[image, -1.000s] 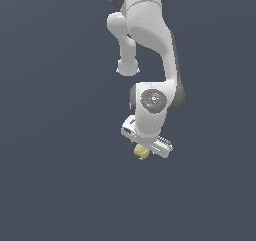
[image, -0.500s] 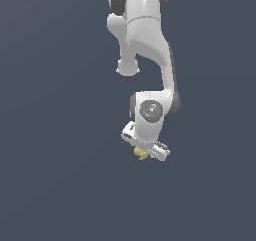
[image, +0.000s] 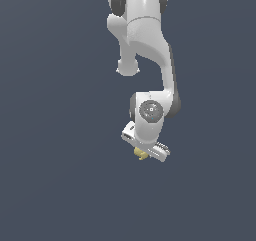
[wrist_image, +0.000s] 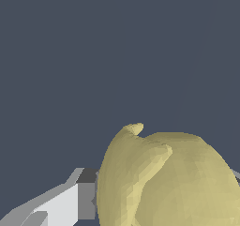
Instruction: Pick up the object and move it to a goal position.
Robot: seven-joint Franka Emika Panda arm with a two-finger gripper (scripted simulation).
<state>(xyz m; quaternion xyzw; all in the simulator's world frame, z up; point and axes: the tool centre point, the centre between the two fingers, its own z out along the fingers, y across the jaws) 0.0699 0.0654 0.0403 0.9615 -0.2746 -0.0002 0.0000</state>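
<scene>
Arm [image: 145,40]: smooth white shell, looks like moulded plastic with a soft sheen, dark grey joint caps and a dull grey disc at the wrist; gripper [image: 146,155] is the same white, with matt grey finger [wrist_image: 86,199] faces in the wrist view. Object [wrist_image: 168,183]: pale yellow, matt, no shine, lumpy surface showing faint flat facets; material cannot be told. Background [image: 55,135]: flat, even dark blue-grey, matt, without texture.

The object [wrist_image: 168,183] is pale yellow with darker olive shading in its folds. The arm [image: 145,45] is glossy white with dark grey joints. The gripper [image: 145,156] is white and light grey. The backdrop [image: 50,135] is plain slate blue-grey.
</scene>
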